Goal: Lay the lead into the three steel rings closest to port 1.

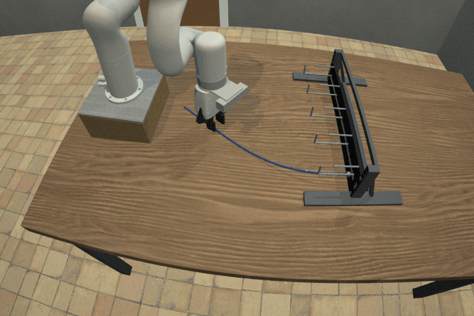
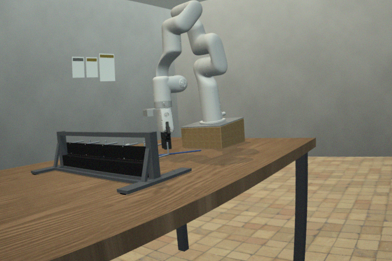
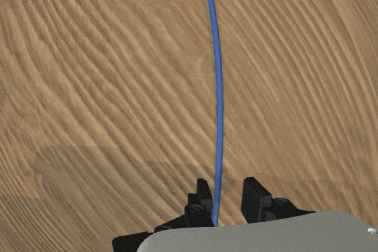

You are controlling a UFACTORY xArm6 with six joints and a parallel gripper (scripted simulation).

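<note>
The thin blue network lead (image 1: 256,154) is lying on the brown wooden table (image 1: 191,204), curving from the dark grey steel rack (image 1: 370,171) toward the white gripper (image 1: 209,120), whose jaws are straddling it, partly spread (not yet pinching), probably readying a grasp.

My claw (image 3: 224,199) hangs low over the wood-grain table (image 3: 100,88), its two dark fingers parted. The blue lead (image 3: 216,68) runs between them, closer to the finger on the view's left, and stretches away in a gentle curve toward the top edge. Neither finger visibly presses it.
</note>
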